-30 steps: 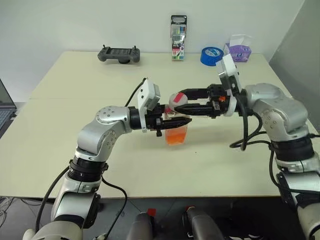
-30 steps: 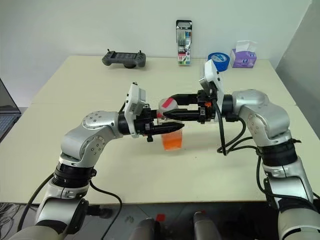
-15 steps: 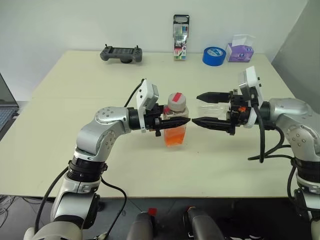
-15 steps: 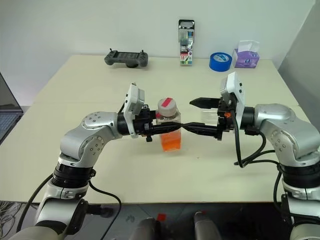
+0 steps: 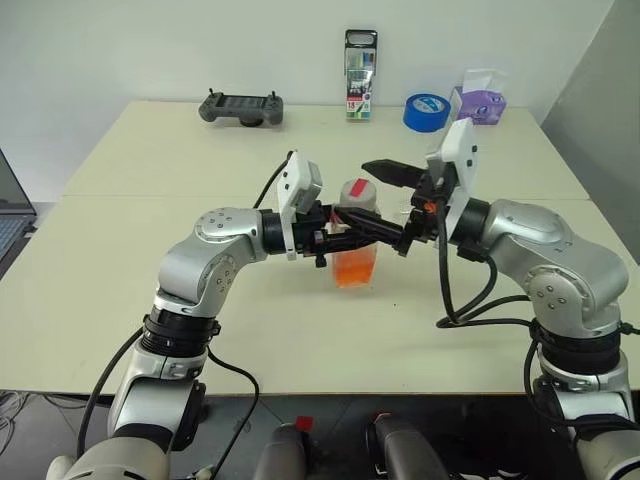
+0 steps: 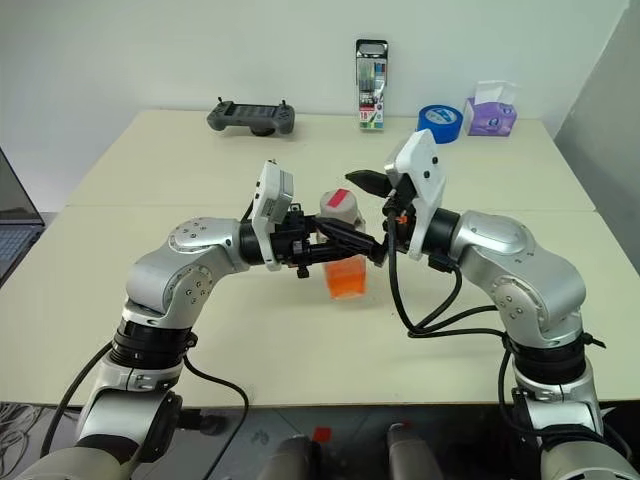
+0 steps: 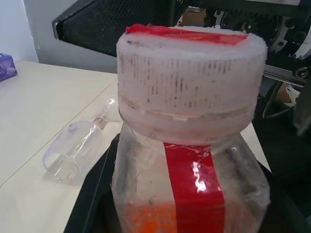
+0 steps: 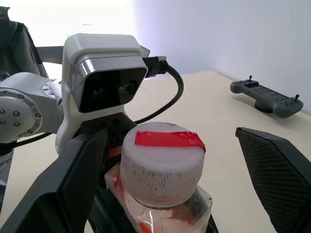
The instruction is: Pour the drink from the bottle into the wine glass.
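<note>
Unscrewing the cap calls for centring the wide-open right gripper around it while the left gripper clamps the bottle upright above the table.

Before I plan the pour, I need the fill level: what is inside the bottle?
Orange-red drink fills roughly the lower part of the bottle, which is still capped. The exact level is hidden where the left tool, shut on the bottle, crosses it.
</note>
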Available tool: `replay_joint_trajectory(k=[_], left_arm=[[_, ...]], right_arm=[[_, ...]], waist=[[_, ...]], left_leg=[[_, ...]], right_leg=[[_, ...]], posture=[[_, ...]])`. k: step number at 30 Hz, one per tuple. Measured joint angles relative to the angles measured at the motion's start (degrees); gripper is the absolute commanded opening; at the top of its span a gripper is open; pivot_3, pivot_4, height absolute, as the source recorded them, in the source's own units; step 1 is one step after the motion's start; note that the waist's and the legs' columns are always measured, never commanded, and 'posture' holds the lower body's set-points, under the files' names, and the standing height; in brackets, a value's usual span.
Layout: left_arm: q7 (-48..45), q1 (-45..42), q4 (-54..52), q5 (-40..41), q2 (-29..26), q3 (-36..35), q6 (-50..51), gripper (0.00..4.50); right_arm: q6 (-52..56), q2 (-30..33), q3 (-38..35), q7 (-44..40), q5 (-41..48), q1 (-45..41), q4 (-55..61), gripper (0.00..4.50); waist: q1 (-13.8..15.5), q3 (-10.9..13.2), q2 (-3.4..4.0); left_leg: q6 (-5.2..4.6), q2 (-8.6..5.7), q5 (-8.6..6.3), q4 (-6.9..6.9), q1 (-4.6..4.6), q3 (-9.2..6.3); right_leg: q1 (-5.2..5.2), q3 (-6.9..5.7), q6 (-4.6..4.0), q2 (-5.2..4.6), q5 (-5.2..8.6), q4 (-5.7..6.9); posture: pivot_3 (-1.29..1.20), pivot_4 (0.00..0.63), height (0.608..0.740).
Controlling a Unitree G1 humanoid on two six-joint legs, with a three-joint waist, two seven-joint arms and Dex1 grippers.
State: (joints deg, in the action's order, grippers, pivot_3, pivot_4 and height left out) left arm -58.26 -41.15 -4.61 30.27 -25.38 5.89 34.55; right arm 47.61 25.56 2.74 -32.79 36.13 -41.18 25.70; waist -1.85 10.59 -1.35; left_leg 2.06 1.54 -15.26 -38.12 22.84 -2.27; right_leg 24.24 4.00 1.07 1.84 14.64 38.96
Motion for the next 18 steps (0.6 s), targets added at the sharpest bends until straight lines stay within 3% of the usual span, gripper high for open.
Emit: replay_joint_trajectory(k=[11, 18], left_arm=[[0.30, 0.02, -0.01, -0.04, -0.12, -0.02, 0.00, 1.97], [0.69, 0.22, -0.01, -0.35, -0.26, 0.08, -0.02, 1.97]], right_arm=[[-0.03, 1.33, -1.42, -0.21, 0.38, 0.08, -1.24, 4.49], [1.29, 8.25, -4.16, -2.95, 3.26, 2.17, 0.20, 4.49]], waist=[[-0.03, 0.00, 0.00], [0.03, 0.00, 0.00]], left_leg=[[0.00, -0.01, 0.00, 0.00, -0.01, -0.01], [0.00, -0.02, 0.00, 0.00, -0.01, 0.01]], right_leg=[[0.00, -0.02, 0.00, 0.02, 0.00, 0.02], [-0.01, 0.00, 0.01, 0.01, 0.01, 0.00]], posture=[[0.00, 0.150, 0.740], [0.00, 0.150, 0.740]])
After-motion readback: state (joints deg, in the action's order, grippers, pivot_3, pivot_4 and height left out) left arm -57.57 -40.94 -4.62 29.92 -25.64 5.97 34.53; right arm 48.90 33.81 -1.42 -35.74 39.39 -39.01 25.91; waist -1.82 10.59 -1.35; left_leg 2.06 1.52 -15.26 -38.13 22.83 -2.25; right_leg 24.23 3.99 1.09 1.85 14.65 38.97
